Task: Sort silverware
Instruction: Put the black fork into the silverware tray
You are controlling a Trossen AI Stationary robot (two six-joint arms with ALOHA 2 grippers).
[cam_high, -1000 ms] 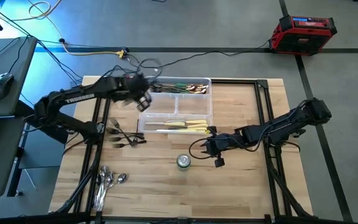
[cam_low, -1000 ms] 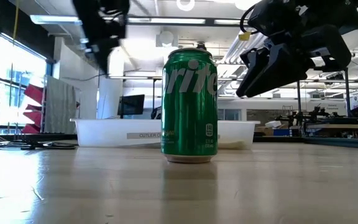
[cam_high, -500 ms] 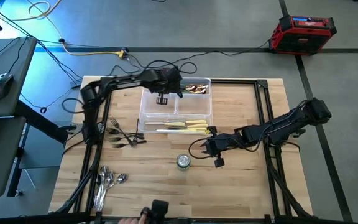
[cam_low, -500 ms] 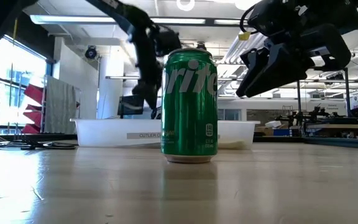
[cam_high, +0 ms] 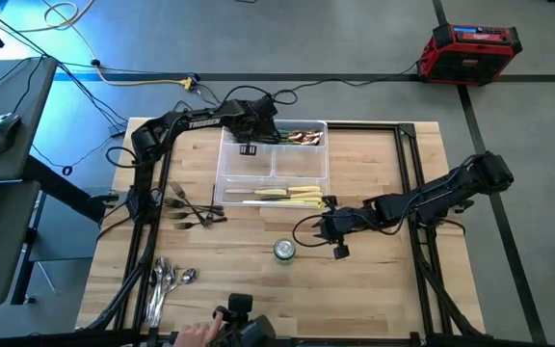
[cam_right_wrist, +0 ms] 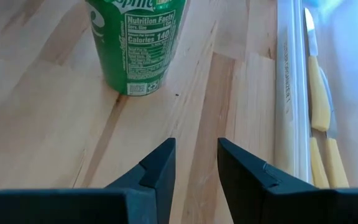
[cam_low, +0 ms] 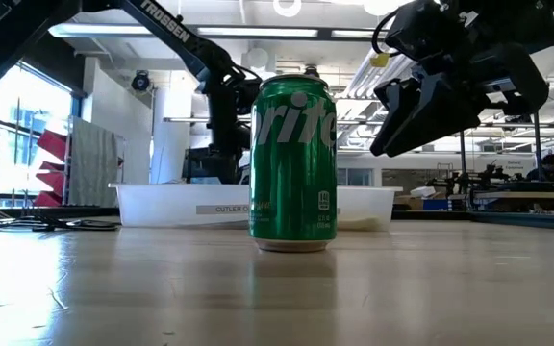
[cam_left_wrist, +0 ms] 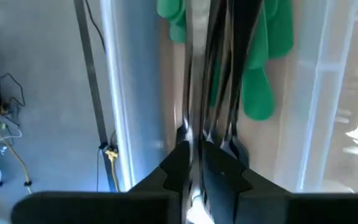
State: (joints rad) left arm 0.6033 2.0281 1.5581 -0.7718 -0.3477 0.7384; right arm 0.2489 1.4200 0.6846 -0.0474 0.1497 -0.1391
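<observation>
My left gripper (cam_high: pixel 251 143) hangs over the far left compartment of the clear divided tray (cam_high: pixel 222 183), shut on a slim dark fork (cam_left_wrist: pixel 219 62). Green-handled pieces (cam_high: pixel 292 135) lie in that far compartment, and their green handles (cam_left_wrist: pixel 257 93) show behind the fork. Cream-handled knives (cam_high: pixel 289 196) lie in the tray's near compartment. More dark forks (cam_high: pixel 191 207) lie on the table left of the tray, and shiny spoons (cam_high: pixel 167 280) lie near the front left. My right gripper (cam_right_wrist: pixel 196 165) stands open above the table, right of the green can (cam_high: pixel 284 251), with nothing between its fingers. My left gripper pinches the dark fork (cam_left_wrist: pixel 197 146) between its two fingers, which come steeply from above. The fork runs on past the fingertips, down toward the tray's far compartment. Which end of the fork the fingers are on, and whether its far end rests in the tray, I cannot tell.
The green can (cam_low: pixel 293 163) stands upright near the table's front middle, close to my right gripper (cam_low: pixel 421 106). A person's hand (cam_high: pixel 196 335) with a dark object shows at the table's near edge. A red case (cam_high: pixel 470 50) sits on the floor beyond the table.
My left gripper has swung from above the tray's left edge toward the right, over the tray's far left compartment. It has sunk lower and rolled about its own axis. A person's hand has come in at the table's near edge.
</observation>
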